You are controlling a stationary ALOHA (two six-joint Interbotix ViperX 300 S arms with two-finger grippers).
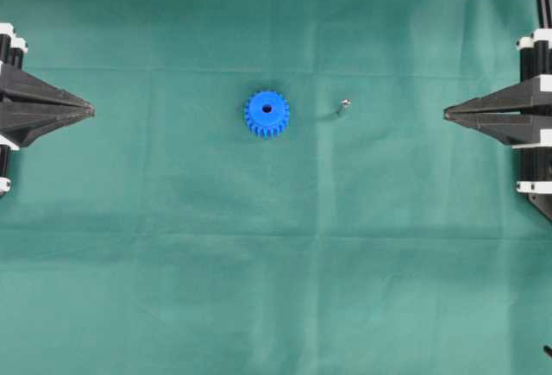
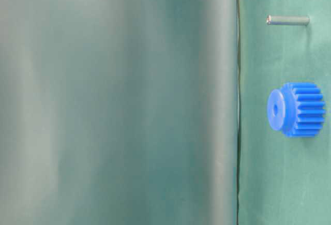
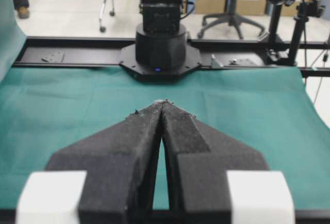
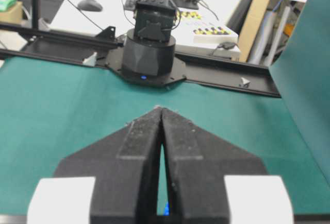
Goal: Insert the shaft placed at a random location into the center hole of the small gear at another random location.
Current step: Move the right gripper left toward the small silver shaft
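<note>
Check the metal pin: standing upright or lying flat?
Upright. The pin shows overhead as a small shiny dot; at table level it juts from the cloth, beside the blue gear.

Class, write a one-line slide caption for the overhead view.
Blue small gear and upright shaft lie apart on green cloth, between shut left gripper and right gripper.

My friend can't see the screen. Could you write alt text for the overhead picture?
Seen from above, a small blue gear lies near the middle of a green cloth, with a tiny metal shaft apart from it on its right, not yet in the gear's center hole. The left gripper and the right gripper, both shut, point inward from the edges, holding nothing.
</note>
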